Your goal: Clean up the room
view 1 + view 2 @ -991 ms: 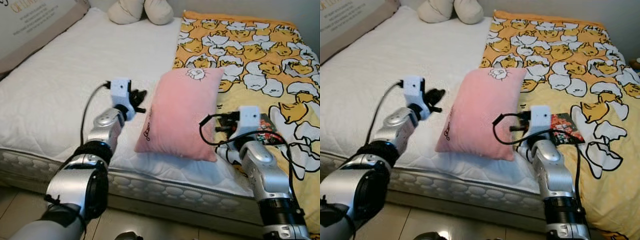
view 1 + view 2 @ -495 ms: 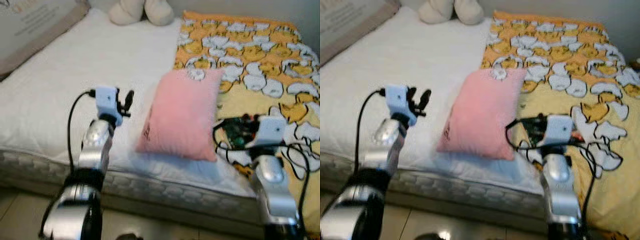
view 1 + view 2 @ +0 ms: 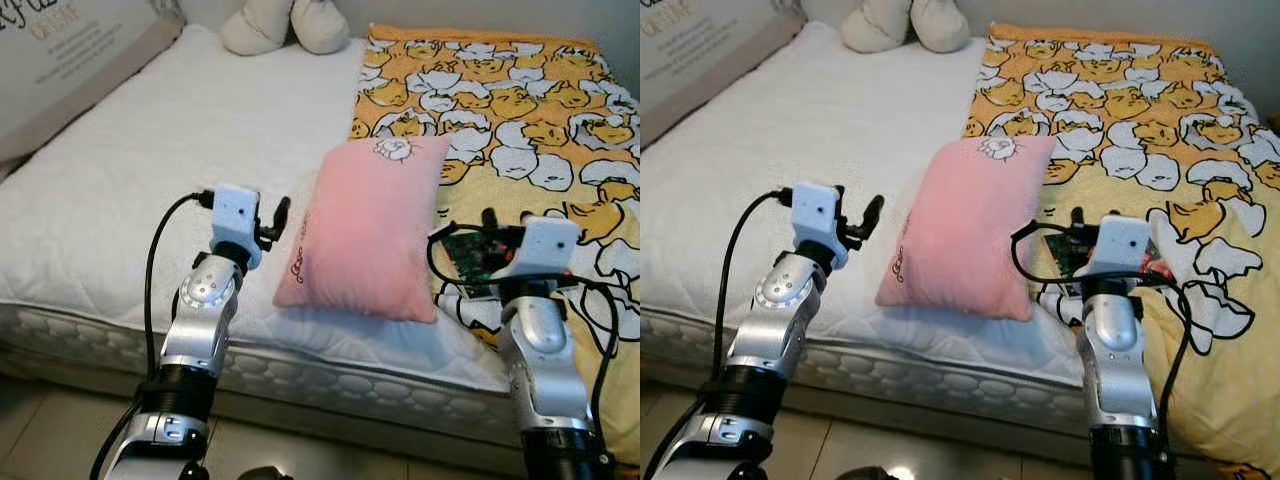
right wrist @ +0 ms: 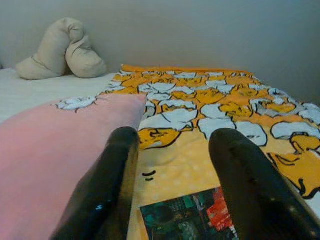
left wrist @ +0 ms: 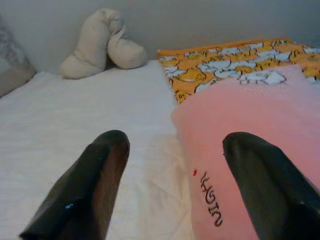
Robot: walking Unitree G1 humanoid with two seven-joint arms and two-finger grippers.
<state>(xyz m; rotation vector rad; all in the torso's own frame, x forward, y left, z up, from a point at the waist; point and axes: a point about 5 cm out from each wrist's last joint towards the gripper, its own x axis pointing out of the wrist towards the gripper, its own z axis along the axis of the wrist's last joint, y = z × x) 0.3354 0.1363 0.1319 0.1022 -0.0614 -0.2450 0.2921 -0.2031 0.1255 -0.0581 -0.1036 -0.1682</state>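
Bed (image 3: 150,180): white mattress, bare on the robot's left half.
Blanket (image 3: 520,110): yellow, cartoon print, spread over the right half.
Pillow (image 3: 365,230): pink, lying flat near the front edge, straddling the line between mattress and blanket.
Plush (image 3: 285,25): beige, at the far end by the wall.
Packet (image 4: 195,217): small, dark, printed, on the blanket just beside the pillow's right edge.
Left gripper (image 5: 175,185): fingers spread wide, holding nothing, poised at the pillow's left edge.
Right gripper (image 4: 172,185): fingers spread wide, empty, just right of the pillow, over the packet.
Advice: likely a two-sided pillow lift; close both sides evenly, biting deep into the edges so the soft fabric does not slip, and keep the right fingers off the packet.
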